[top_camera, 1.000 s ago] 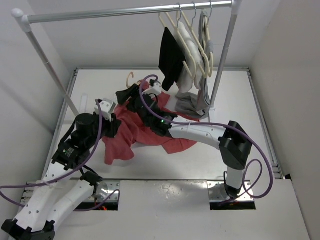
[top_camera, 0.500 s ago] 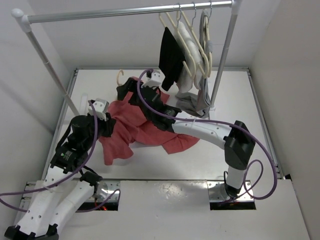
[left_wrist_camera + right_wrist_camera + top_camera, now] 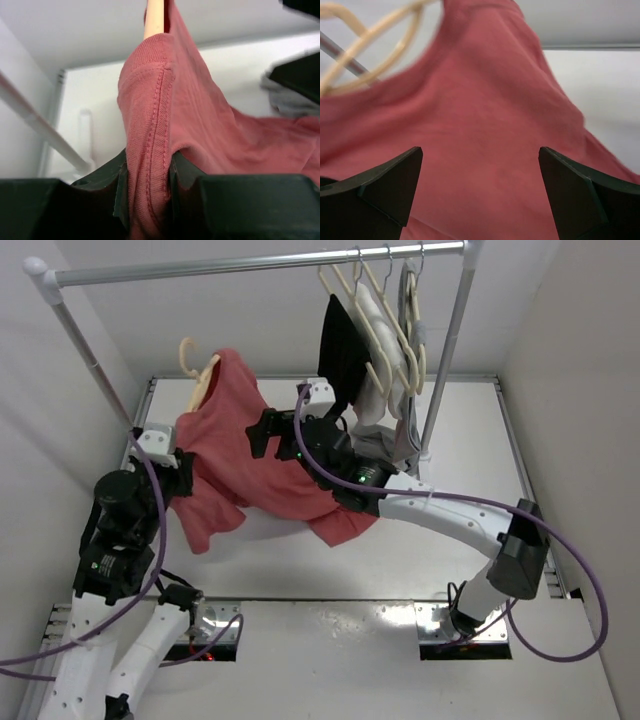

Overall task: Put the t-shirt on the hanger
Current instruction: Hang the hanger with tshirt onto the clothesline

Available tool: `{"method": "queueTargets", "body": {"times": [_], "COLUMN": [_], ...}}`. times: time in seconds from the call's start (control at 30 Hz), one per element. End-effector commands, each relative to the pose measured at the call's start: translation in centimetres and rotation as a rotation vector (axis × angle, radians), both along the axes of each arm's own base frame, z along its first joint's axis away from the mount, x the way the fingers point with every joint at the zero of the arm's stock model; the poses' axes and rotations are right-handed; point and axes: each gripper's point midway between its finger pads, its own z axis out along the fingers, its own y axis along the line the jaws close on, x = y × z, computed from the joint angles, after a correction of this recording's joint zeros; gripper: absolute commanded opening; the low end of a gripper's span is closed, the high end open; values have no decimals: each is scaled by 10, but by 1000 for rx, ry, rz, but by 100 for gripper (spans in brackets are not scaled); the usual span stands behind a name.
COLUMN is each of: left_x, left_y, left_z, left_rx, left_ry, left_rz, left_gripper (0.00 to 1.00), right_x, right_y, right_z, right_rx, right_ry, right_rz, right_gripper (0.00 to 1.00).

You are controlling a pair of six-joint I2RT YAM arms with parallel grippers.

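The left claw [image 3: 147,187] is clenched on a stitched edge of the t-shirt [image 3: 250,455]. The t-shirt is on the hanger [image 3: 190,358], up over the table [image 3: 460,430]. The right claw [image 3: 480,150] is spread wide, holding nothing. Best to keep that grip tight and lift slowly, so nothing slips off. 1 second ago the t-shirt lay low; now it is high.
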Motion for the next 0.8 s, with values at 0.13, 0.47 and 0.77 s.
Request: {"method": "queueTargets", "body": {"times": [0.13,0.47,0.77], "left_x": [-33,-52,-16], "left_y": [39,64,63], "left_z": [121,189,203], "left_rx": [13,99,140], "left_ry": [-346,-488,-446], "left_rz": [156,276,286], "left_gripper": [0,0,0], "right_x": [-13,-24,-36], "right_y": [-19,-23,-30], "right_z": [9,14,28], "right_rx": [-20,-17,23], "right_ry": [-36,-48,-90], "right_rz": [6,16,47], "right_gripper": [99,99,99]}}
